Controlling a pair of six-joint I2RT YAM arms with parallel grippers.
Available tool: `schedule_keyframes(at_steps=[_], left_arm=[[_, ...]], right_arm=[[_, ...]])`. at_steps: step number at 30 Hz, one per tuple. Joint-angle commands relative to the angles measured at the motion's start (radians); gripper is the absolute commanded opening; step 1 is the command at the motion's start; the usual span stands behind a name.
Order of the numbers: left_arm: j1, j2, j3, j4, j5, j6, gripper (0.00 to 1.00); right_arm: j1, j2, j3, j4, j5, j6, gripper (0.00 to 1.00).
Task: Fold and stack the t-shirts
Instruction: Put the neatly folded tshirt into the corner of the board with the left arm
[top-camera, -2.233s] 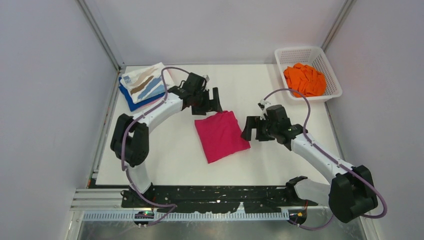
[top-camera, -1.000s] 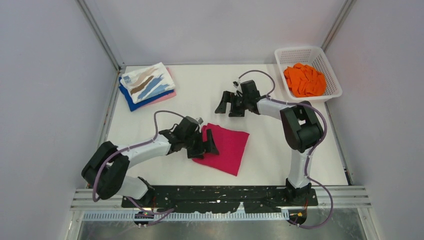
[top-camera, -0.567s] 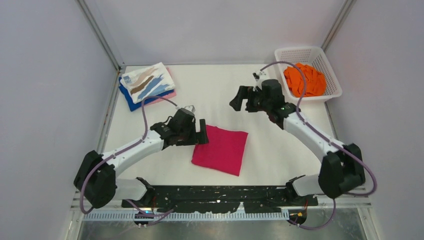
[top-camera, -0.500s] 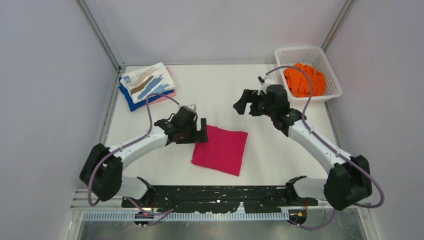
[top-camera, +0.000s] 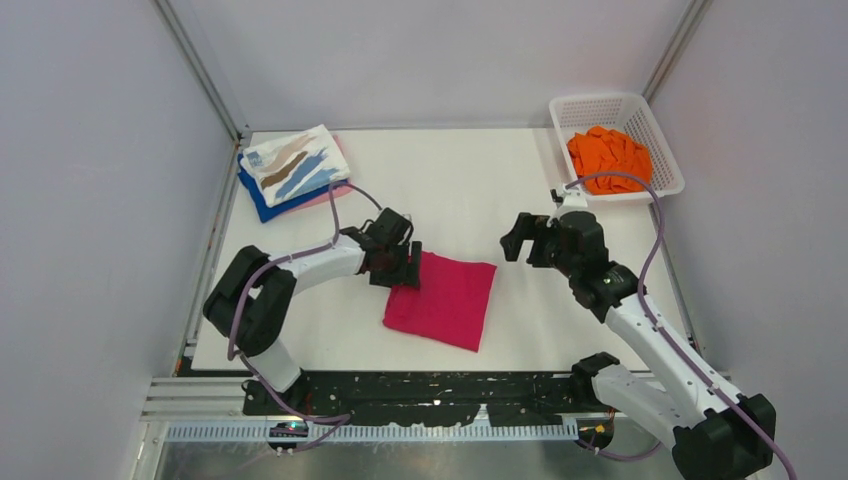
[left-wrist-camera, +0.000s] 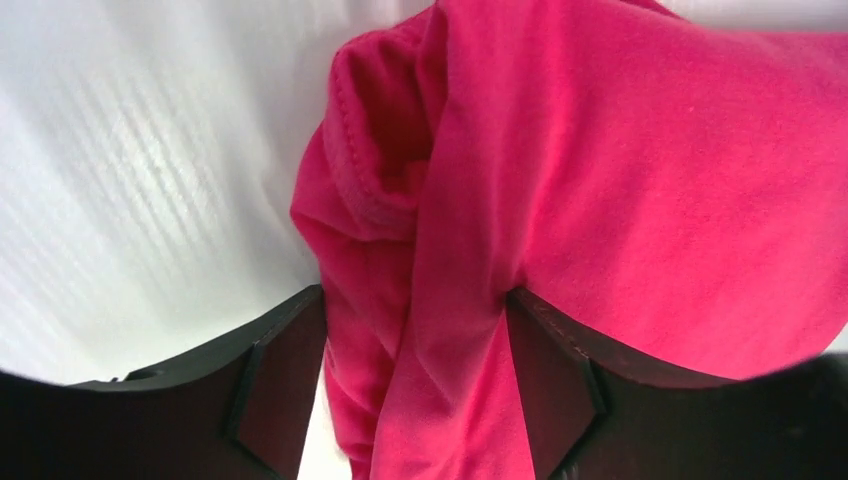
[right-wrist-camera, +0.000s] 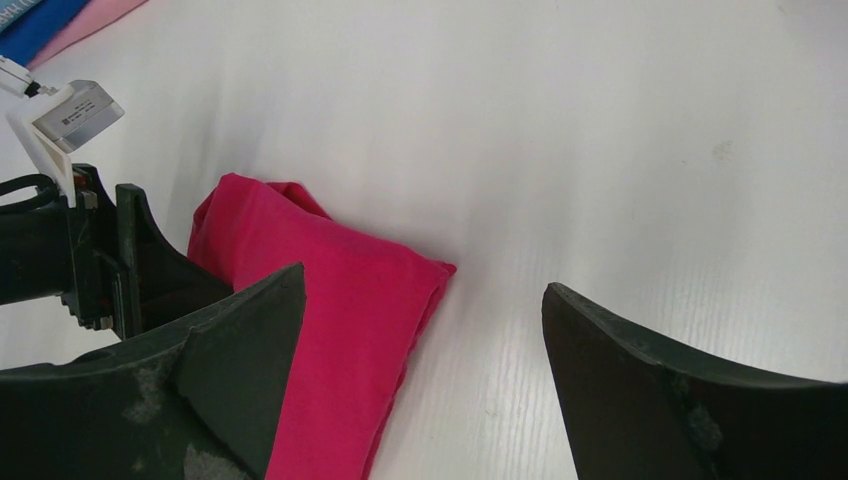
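Note:
The folded magenta t-shirt (top-camera: 442, 300) lies flat mid-table; it also shows in the right wrist view (right-wrist-camera: 340, 300). My left gripper (top-camera: 402, 270) sits at its back left corner, and in the left wrist view (left-wrist-camera: 415, 385) its fingers (left-wrist-camera: 280, 385) close in on a creased bunch of magenta cloth (left-wrist-camera: 600, 200) from both sides. My right gripper (top-camera: 520, 240) is open and empty over bare table to the right of the shirt (right-wrist-camera: 420, 340). A stack at the back left holds the white streaked shirt (top-camera: 293, 163) on the blue one (top-camera: 262, 205) and the pale pink one (top-camera: 337, 188). The orange shirt (top-camera: 608, 158) lies in the basket.
The white lattice basket (top-camera: 600, 108) stands at the back right corner. Metal frame posts and grey walls close in the table (top-camera: 450, 170) on three sides. The left arm's wrist (right-wrist-camera: 70, 120) shows at the left of the right wrist view.
The left gripper rotated and dragged the magenta shirt nearer, then moved to its back left corner. The right arm swung from the back middle to the shirt's right.

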Motion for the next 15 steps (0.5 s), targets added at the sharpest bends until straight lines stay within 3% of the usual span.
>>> schedule_keyframes(at_steps=[1, 4, 6, 9, 10, 15], left_arm=[[-0.02, 0.058, 0.018, 0.038, 0.024, 0.007, 0.64], [-0.041, 0.102, 0.04, 0.022, -0.005, -0.002, 0.55], [-0.05, 0.134, 0.066, 0.003, -0.024, -0.009, 0.43], [-0.063, 0.172, 0.117, -0.059, -0.127, -0.041, 0.07], [-0.068, 0.184, 0.142, -0.085, -0.16, -0.047, 0.0], [-0.069, 0.226, 0.254, -0.191, -0.28, -0.072, 0.0]], right_arm=[[-0.005, -0.035, 0.003, -0.049, 0.091, -0.028, 0.96], [-0.005, -0.057, -0.003, -0.062, 0.11, -0.031, 0.95], [-0.005, -0.071, -0.01, -0.072, 0.124, -0.035, 0.95], [-0.005, -0.098, -0.023, -0.086, 0.159, -0.041, 0.95], [-0.005, -0.103, -0.032, -0.088, 0.178, -0.043, 0.96], [-0.005, -0.153, -0.059, -0.087, 0.237, -0.065, 0.95]])
